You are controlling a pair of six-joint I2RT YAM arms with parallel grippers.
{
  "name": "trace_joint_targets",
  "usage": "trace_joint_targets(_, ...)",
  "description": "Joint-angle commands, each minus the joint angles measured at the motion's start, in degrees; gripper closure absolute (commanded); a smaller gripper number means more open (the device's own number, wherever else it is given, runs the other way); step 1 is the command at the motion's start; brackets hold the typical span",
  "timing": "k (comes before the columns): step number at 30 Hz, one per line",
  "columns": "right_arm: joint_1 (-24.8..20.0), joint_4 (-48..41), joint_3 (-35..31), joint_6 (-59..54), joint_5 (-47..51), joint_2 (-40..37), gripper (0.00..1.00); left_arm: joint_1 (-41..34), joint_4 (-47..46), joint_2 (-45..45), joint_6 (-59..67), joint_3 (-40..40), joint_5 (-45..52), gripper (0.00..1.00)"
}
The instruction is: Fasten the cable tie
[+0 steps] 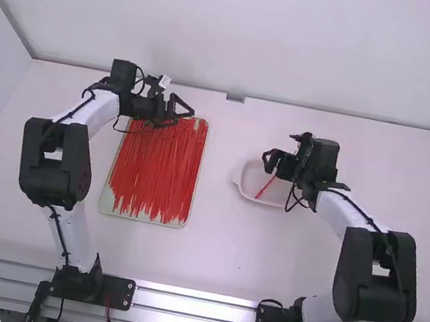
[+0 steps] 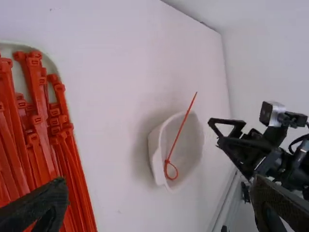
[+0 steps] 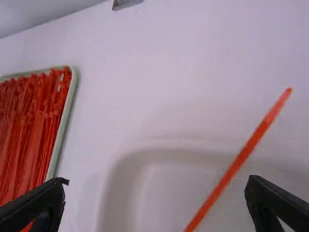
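1. The white table (image 1: 267,245) carries everything.
2. A tray (image 1: 141,219) of loose red ties (image 1: 155,167) lies left of the table's middle.
3. A white dish (image 1: 240,184) sits right of the middle.
4. The left gripper (image 1: 183,114) hangs over the tray's far end, spread wide and holding nothing.
5. The right gripper (image 1: 274,156) hangs over the dish, also spread wide and holding nothing.
6. The looped cable tie (image 2: 179,133) lies in the dish, with its tail over the rim.

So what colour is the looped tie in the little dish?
The looped tie is orange-red, clearest in the left wrist view.

One tray (image 1: 144,219), many loose ties (image 1: 157,169), one dish (image 2: 153,150), one looped tie (image 2: 179,131)
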Motion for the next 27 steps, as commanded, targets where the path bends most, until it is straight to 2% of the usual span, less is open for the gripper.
trace_joint_targets(1, 0.0, -2.6, 4.0, -1.6, -0.1, -1.4, 0.0, -0.2, 0.5, 0.0, 1.7, 1.2, 2.2, 0.01)
trace_joint_targets(6, 0.3, -8.5, 9.1, -4.1, -0.1, -1.4, 0.0, -0.2, 2.4, -0.1, 3.0, 1.2, 2.7, 0.01)
trace_joint_targets(19, 1.4, -7.6, 13.8, -5.4, 0.5, -1.4, 0.0, -0.2, 2.4, -6.2, 6.5, 1.2, -8.0, 0.01)
trace_joint_targets(27, 1.9, -11.0, 16.4, -5.5, 0.7, -1.8, 0.0, -0.2, 0.2, -10.0, 7.7, 1.2, -9.5, 0.01)
